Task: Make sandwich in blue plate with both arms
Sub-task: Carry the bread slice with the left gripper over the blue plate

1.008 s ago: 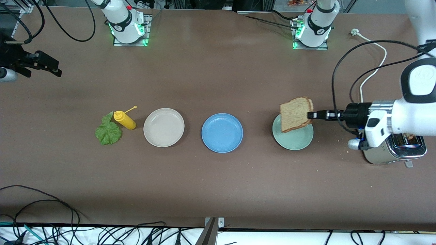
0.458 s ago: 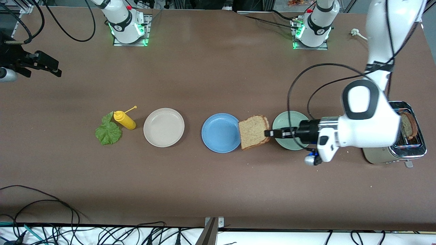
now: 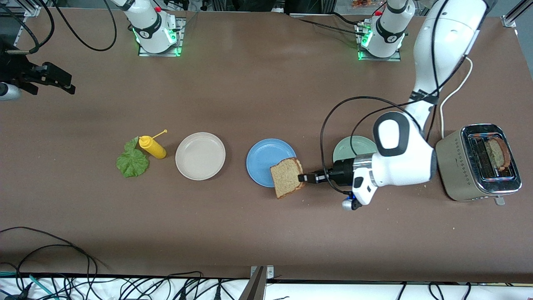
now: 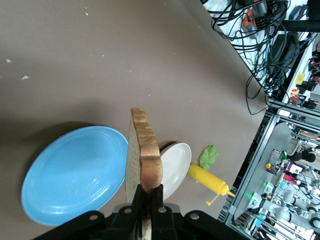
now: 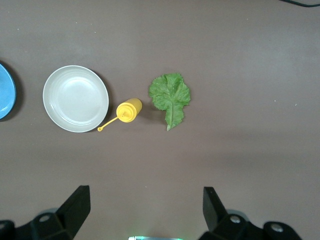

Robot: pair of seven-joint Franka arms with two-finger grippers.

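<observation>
Brown matte bench (image 3: pixel 258 91) carried round shallow plates: beige plate (image 3: pixel 200 156), blue plate (image 3: pixel 266 160), pale green plate (image 3: pixel 352 146). Left pincer (image 3: pixel 303 177) was clamped on the crust edge of a grainy squarish bread slice (image 3: pixel 286 177), held on edge over the blue plate's rim toward the left arm's end. Right pincer (image 5: pixel 145 210) waited with fingers spread, over the crinkled lettuce leaf (image 3: pixel 132 160) and yellow squeeze bottle (image 3: pixel 152 147). Second slice (image 3: pixel 497 153) stood in the metal toaster (image 3: pixel 458 166)

A bread slice (image 3: pixel 287 177) hung over the plate's (image 3: pixel 262 160) rim nearest the left arm's end. A bottle (image 3: pixel 152 147) stood between a leaf (image 3: pixel 132 162) and a second plate (image 3: pixel 200 156).
</observation>
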